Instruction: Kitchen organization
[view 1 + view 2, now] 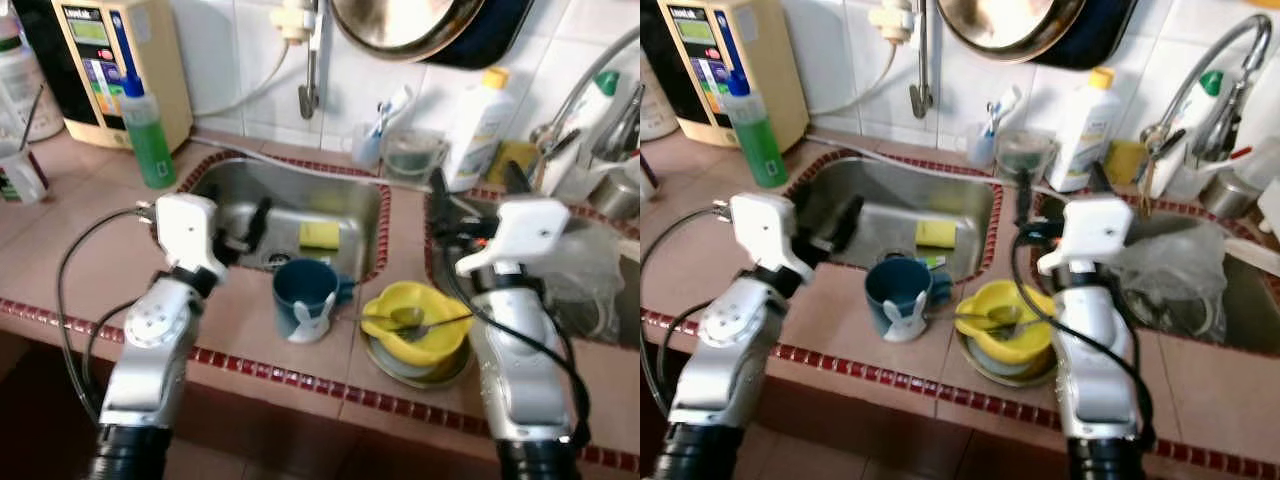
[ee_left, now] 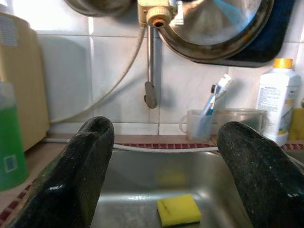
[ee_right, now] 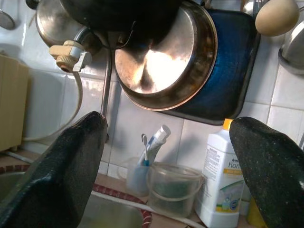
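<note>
A dark blue mug [image 1: 305, 298] stands on the tiled counter at the front rim of the steel sink [image 1: 352, 205]. Right of it, a yellow bowl [image 1: 415, 322] with a spoon [image 1: 400, 320] in it rests on a plate. A yellow sponge [image 2: 178, 210] lies in the sink basin. My left gripper [image 1: 245, 232] hovers open over the sink's left side, empty, pointing at the back wall. My right gripper [image 1: 478, 190] is raised open over the divider between the two sinks, empty, pointing at the wall.
A green soap bottle [image 1: 150, 135] and a beige water purifier [image 1: 110, 60] stand at the back left. Behind the sink are a toothbrush cup [image 3: 142, 175], a clear tub [image 3: 173, 190] and a white bottle [image 1: 478, 125]. A steel pan [image 3: 161, 57] hangs above. A plastic bag [image 1: 1170, 270] lies in the right sink.
</note>
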Motion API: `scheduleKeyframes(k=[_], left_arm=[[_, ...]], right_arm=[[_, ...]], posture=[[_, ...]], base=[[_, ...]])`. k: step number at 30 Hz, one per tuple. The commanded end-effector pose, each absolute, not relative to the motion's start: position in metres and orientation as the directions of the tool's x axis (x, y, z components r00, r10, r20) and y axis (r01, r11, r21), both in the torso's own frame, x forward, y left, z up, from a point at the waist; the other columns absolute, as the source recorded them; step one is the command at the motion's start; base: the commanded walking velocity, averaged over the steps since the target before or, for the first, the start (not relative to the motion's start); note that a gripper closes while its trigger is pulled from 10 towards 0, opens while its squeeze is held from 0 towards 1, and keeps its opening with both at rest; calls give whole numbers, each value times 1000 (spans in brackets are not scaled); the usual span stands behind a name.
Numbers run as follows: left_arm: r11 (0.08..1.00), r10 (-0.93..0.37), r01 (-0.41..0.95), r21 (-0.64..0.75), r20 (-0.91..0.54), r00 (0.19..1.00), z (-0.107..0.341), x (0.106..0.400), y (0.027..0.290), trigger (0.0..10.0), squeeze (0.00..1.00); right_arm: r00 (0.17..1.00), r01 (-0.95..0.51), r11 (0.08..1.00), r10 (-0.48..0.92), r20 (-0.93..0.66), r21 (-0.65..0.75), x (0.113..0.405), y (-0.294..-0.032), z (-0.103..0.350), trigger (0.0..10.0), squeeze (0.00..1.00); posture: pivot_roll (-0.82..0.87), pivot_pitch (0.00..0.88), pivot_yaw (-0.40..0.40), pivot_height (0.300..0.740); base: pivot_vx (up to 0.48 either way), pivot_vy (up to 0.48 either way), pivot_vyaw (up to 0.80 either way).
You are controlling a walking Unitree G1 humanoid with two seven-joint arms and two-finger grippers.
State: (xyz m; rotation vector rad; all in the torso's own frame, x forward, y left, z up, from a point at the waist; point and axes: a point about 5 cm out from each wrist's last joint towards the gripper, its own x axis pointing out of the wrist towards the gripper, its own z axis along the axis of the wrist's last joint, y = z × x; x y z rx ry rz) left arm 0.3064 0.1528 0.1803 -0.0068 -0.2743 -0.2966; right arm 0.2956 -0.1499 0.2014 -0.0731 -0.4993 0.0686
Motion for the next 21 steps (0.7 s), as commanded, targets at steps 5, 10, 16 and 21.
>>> scheduleKeyframes(k=[5,10,16,21], left_arm=[[928,-373,360,98,223,900,191,310,146,10000,0],[901,-432,412,132,203,879,201,308,148,10000,0],[815,-566,537,215,103,818,209,307,149,10000,0],[757,-620,590,280,27,784,212,307,149,10000,0]], right_arm=[[886,-57,994,92,455,-90,293,-159,200,10000,0],[894,-78,992,115,433,-104,290,-162,196,10000,0],[903,-132,985,168,396,-115,285,-163,191,10000,0],[912,-200,977,215,349,-80,277,-157,183,10000,0]], posture=[[68,0,-40,740],[68,0,-37,740],[75,0,-33,740],[74,0,-26,740]], base=[[0,0,0],[0,0,0],[0,0,0],[0,0,0]])
